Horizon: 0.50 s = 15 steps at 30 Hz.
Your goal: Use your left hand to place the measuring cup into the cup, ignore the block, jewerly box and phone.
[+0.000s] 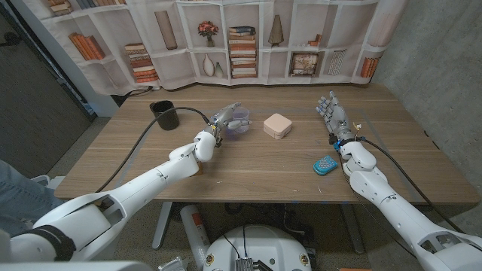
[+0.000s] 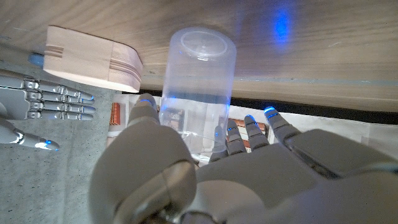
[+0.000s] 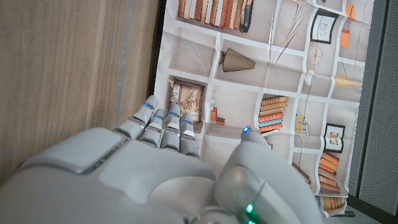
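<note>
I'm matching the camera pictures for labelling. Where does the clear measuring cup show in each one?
Head view: measuring cup at the left hand, left of the jewelry box.
Left wrist view: measuring cup at centre, beyond the hand's fingers.
Right wrist view: not in it.
Shared landmark: the jewelry box.

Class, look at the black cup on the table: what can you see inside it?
Inside the black cup only dark interior shows; its bottom is hidden. The clear measuring cup is apart from it, at the left hand.

cup (image 1: 164, 114) far left, jewelry box (image 1: 277, 126) centre, phone (image 1: 326, 164) right
</note>
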Each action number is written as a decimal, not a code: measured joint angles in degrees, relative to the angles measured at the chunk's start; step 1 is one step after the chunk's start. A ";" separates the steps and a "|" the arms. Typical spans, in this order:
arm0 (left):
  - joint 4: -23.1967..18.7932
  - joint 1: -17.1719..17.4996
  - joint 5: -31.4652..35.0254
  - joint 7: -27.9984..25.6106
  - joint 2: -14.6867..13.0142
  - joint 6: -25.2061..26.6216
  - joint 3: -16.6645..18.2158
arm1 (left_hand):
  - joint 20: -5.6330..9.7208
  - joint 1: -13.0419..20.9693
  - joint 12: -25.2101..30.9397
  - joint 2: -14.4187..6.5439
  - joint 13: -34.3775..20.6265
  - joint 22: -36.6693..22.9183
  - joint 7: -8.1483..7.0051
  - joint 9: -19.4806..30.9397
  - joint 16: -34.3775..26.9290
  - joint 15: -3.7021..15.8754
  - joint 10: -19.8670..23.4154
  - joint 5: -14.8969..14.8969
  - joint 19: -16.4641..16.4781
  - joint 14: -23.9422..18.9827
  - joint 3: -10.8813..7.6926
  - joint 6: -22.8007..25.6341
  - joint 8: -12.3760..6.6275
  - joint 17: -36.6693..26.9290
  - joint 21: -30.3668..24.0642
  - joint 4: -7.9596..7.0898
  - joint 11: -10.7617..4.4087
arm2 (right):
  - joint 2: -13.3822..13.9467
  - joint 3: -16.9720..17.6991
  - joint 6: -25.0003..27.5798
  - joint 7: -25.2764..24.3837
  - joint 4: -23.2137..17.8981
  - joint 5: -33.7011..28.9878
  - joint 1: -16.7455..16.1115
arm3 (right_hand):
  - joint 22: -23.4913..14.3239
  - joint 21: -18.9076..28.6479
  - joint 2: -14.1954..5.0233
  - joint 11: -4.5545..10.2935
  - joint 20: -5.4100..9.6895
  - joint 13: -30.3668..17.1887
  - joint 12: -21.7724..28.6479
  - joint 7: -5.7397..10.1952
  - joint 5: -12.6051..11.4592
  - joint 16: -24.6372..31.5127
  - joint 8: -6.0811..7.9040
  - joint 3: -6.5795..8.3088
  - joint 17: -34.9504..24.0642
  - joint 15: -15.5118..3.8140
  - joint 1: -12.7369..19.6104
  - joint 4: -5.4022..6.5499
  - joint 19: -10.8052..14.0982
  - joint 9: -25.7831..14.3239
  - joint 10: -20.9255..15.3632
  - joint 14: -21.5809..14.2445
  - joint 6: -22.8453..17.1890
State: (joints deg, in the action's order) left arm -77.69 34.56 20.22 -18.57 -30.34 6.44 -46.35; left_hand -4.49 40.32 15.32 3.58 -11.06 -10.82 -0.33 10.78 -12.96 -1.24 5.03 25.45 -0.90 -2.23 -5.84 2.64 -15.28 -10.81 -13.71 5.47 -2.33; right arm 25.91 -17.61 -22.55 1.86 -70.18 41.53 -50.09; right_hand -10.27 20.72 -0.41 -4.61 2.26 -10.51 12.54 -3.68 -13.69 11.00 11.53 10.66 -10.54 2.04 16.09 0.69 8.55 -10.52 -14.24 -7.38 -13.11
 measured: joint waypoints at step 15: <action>0.78 -0.35 -0.05 -0.49 0.39 -0.95 -0.18 | 1.68 3.78 1.48 -1.96 0.00 0.01 -2.22 0.00 -1.25 3.42 10.36 0.32 7.47 -9.36 -0.64 11.61 -1.96 0.16 -2.02 1.12 -3.79 | -0.02 0.09 -0.09 0.17 0.22 0.17 -0.13 | 0.00 -0.44 0.00 0.20 0.00 0.00 0.00 0.31 0.46 0.01 0.00 0.01 0.00 0.00 0.00 0.01 0.00 0.00 -0.20 -0.64 -0.31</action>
State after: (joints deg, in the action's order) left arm -76.91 34.20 20.17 -19.06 -29.95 5.50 -46.53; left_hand -2.81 44.10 16.80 1.62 -11.06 -10.81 -2.54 10.78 -14.20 2.18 15.38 25.77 6.57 -11.59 -6.48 14.25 -17.24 -10.65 -15.73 6.59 -6.12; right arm 25.89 -17.52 -22.63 2.04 -69.97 41.70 -50.21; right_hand -10.27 20.28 -0.41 -4.41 2.25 -10.51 12.54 -3.37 -13.23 11.01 11.53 10.67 -10.54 2.03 16.09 0.70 8.55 -10.52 -14.44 -8.02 -13.42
